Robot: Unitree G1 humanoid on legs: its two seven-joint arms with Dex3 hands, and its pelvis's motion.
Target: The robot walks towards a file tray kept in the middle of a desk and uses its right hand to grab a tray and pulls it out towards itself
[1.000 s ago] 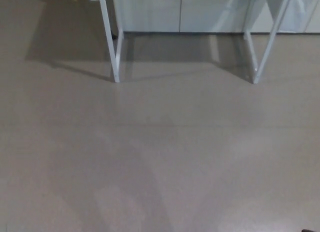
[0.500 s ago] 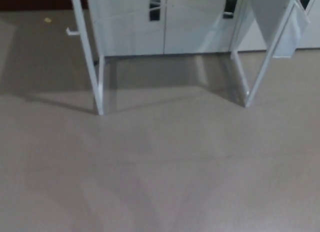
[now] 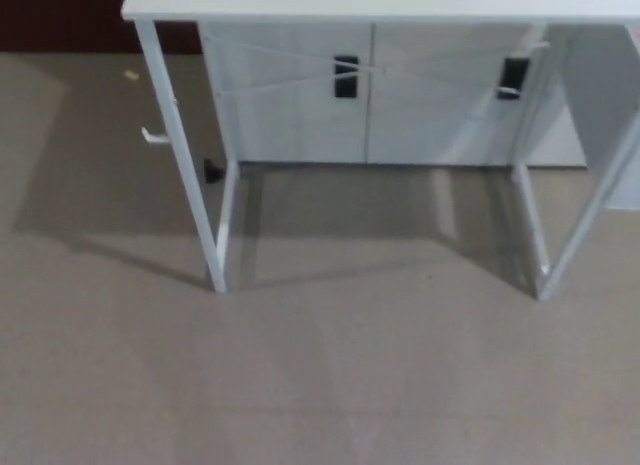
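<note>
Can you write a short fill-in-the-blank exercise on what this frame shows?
1. The desk and its legs are coloured ____.
2. Behind the desk stands a cabinet whose doors each carry a ____ handle.
3. The file tray named in the task is ____ in this view.
4. The number of robot hands in view is ____.

Missing words: white; black; not visible; zero

A white desk (image 3: pixel 380 2) stands on grey floor (image 3: pixel 300 385), cabinets (image 3: pixel 370 95) behind its legs.

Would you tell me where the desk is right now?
In the head view the white desk spans the top edge, its legs on the floor, with white cabinets behind it.
</note>
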